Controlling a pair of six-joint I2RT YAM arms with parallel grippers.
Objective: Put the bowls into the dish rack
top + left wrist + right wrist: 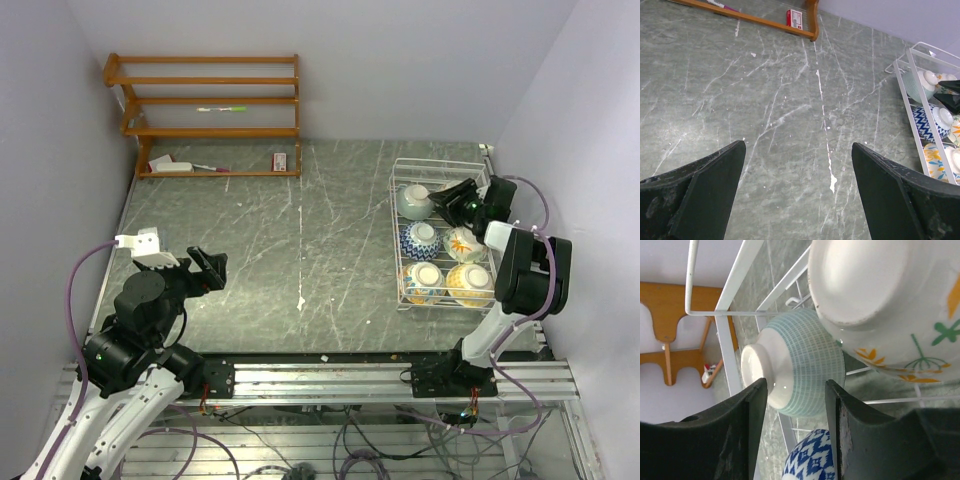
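The white wire dish rack (440, 162) sits at the right middle of the overhead view on a grey-green veined stone table (765, 100). It holds six glossy ceramic bowls. In the right wrist view, a pale green bowl (805, 355) with a fine grid pattern sits upside down, its white foot ring facing left. A blue-patterned bowl (810, 460) is below it and a cream floral bowl (880, 300) above right. The right gripper (796, 390) has its matte black jaws apart, tips flanking the green bowl. The left gripper (797, 146) is spread wide over bare stone.
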